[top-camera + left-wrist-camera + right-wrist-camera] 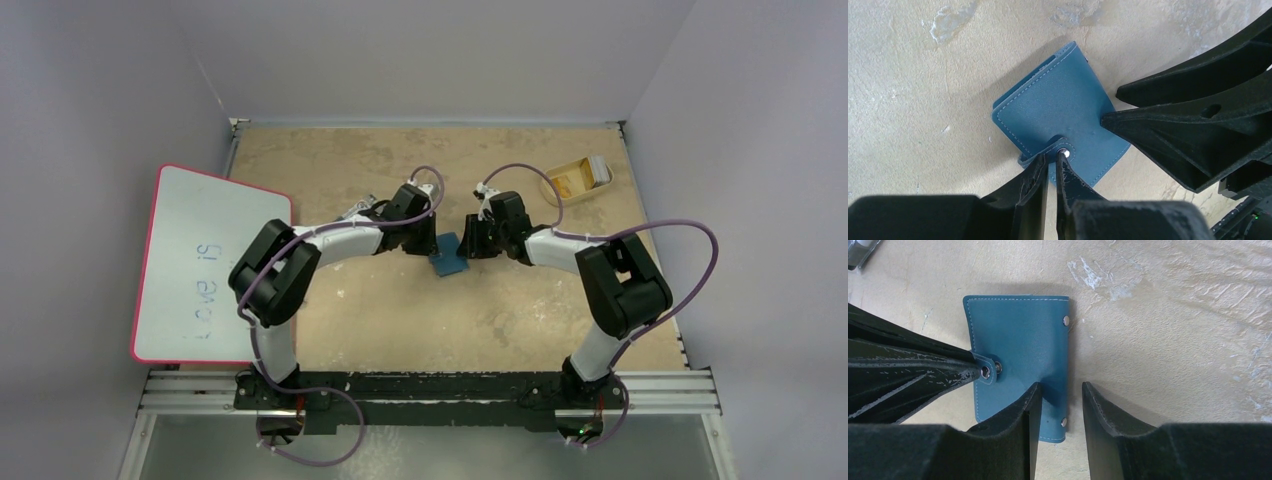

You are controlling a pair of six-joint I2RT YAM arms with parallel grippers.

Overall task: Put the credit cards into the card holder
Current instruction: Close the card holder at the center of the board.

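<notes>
The card holder is a teal-blue wallet lying folded shut on the tan table. My left gripper is shut on its snap tab at the wallet's near edge. My right gripper stands open over the opposite, riveted edge of the wallet: one finger rests over the leather and the other over bare table. In the top view both grippers meet at the wallet, left and right. Orange-yellow credit cards seem to lie in a tray at the back right.
A shallow tan tray sits at the back right with a whitish item at its end. A pink-rimmed whiteboard with writing leans at the left wall. The table surface is worn and patchy.
</notes>
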